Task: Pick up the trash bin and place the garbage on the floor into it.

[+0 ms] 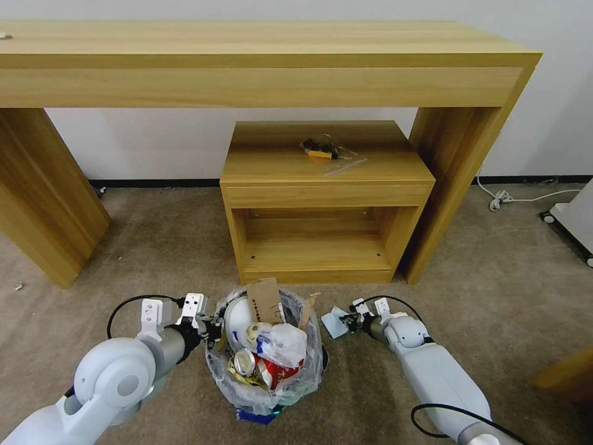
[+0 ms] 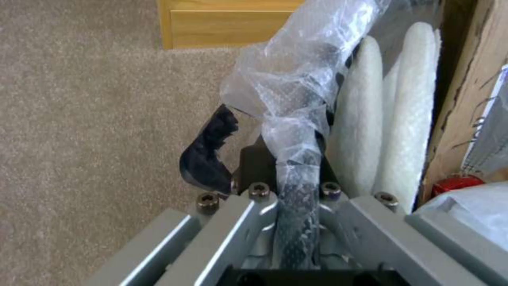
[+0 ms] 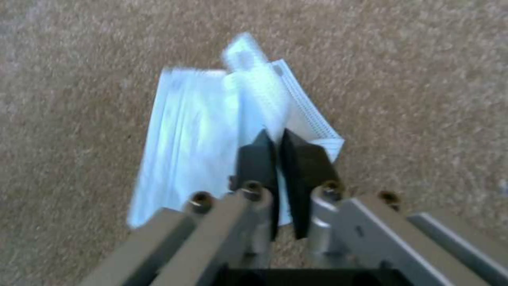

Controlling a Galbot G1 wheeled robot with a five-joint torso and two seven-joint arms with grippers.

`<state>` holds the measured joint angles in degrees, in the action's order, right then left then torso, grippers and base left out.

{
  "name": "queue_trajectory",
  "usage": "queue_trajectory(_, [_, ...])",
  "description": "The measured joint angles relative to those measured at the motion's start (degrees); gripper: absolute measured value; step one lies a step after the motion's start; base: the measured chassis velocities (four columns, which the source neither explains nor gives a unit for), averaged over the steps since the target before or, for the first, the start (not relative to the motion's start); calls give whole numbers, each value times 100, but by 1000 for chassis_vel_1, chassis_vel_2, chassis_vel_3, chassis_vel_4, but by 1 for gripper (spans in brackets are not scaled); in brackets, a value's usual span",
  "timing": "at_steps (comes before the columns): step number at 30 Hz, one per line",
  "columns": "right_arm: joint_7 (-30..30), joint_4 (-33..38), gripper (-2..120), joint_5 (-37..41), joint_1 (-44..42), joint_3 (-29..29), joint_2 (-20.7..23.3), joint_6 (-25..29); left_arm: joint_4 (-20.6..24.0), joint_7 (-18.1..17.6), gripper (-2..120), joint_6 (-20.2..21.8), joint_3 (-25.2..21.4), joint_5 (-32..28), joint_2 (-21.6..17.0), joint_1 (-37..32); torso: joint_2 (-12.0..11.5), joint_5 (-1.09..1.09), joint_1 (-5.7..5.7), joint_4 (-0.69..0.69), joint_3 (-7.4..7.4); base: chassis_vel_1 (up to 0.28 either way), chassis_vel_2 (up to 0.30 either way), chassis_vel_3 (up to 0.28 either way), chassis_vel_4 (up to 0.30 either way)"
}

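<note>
The trash bin [image 1: 302,380], lined with a crinkly clear bag, sits low in front of me above the carpet. It is packed with garbage: a cardboard piece [image 1: 265,300], white slippers [image 1: 238,315], a crushed can [image 1: 244,361] and a wood stick [image 1: 307,309]. My left gripper [image 1: 213,327] is shut on the bin's left rim. In the left wrist view the bagged rim [image 2: 296,91] runs between the jaws of the left gripper [image 2: 275,159], beside the slippers [image 2: 360,119]. My right gripper [image 1: 353,321] [image 3: 278,155] is shut on a pale-blue face mask [image 1: 336,321] [image 3: 201,131], just right of the bin and over the carpet.
A low wooden cabinet [image 1: 327,204] with an open shelf stands right behind the bin, under a long wooden table [image 1: 265,62]. A clear packet [image 1: 324,151] lies on the cabinet top. A white cable [image 1: 506,198] and a white wheeled base [image 1: 574,222] are at the right.
</note>
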<state>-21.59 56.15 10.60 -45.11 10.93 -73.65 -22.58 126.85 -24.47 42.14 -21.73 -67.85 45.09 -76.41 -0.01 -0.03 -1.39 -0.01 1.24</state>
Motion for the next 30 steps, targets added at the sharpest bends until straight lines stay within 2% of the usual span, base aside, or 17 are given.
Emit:
queue_trajectory(7, [128, 427, 0, 166, -407, 206, 44, 303, -26, -47, 0, 0, 2, -84, -78, 65, 1, 2, 0, 0, 0, 0, 0, 0, 0])
queue_trajectory(15, [332, 1279, 0, 399, -861, 487, 182, 581, -197, 3, 0, 0, 42, -101, -105, 176, 1, 1, 0, 0, 0, 0, 0, 0, 0])
queue_trajectory(21, [392, 2416, 0, 468, -1147, 789, 273, 792, -315, 68, 0, 0, 91, -32, -70, 223, 1, 1, 0, 0, 0, 0, 0, 0, 0])
queue_trajectory(22, [392, 2416, 0, 468, -1147, 789, 273, 792, -315, 68, 0, 0, 91, -32, -70, 223, 1, 1, 0, 0, 0, 0, 0, 0, 0])
queue_trajectory(24, [392, 2968, 0, 528, -1233, 873, 362, 797, -373, 80, 0, 0, 118, -31, -70, 272, 1, 1, 0, 0, 0, 0, 0, 0, 0])
queue_trajectory(25, [392, 3383, 0, 619, -1265, 894, 446, 759, -405, 83, 0, 0, 129, -36, -71, 304, 1, 1, 0, -1, 0, 0, 0, 0, 0])
queue_trajectory(26, [392, 3383, 0, 619, -1265, 894, 446, 759, -405, 83, 0, 0, 129, -36, -71, 304, 1, 1, 0, -1, 0, 0, 0, 0, 0])
queue_trajectory(28, [390, 4114, 0, 943, -1249, 830, 612, 597, -468, 87, 0, 0, 137, -41, -70, 342, 1, 0, 0, 0, 0, 0, 0, 0, 0])
queue_trajectory(30, [389, 4270, 0, 1019, -1235, 795, 648, 557, -490, 87, 0, 0, 144, -41, -65, 359, 1, 0, 0, 0, 0, 0, 0, 0, 0])
